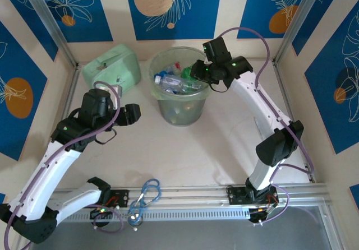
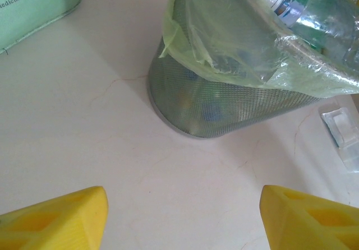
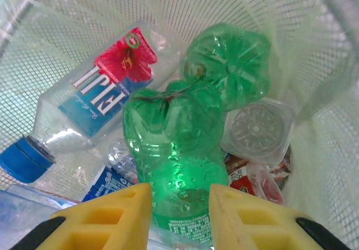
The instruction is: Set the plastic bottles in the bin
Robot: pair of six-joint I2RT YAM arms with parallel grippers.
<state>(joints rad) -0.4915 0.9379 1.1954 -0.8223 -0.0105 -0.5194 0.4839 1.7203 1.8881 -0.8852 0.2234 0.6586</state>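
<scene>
The bin (image 1: 180, 111) is a round mesh basket lined with a pale-green plastic bag, standing at the back middle of the table. Several plastic bottles (image 1: 175, 83) lie in it. My right gripper (image 1: 198, 74) hangs over the bin's right rim. In the right wrist view my right gripper (image 3: 179, 208) is shut on a green bottle (image 3: 173, 143), base pointing down into the bin (image 3: 317, 149). Below it lie another green bottle (image 3: 230, 62) and a clear blue-capped bottle (image 3: 101, 93). My left gripper (image 1: 134, 114) is open and empty left of the bin (image 2: 224, 112), its fingers (image 2: 61, 216) above bare table.
A mint-green zip case (image 1: 112, 65) lies left of the bin, with its corner (image 2: 33, 9) in the left wrist view. A blue stethoscope (image 1: 147, 195) rests on the front rail. A small clear plastic piece (image 2: 342, 129) lies on the table right of the bin.
</scene>
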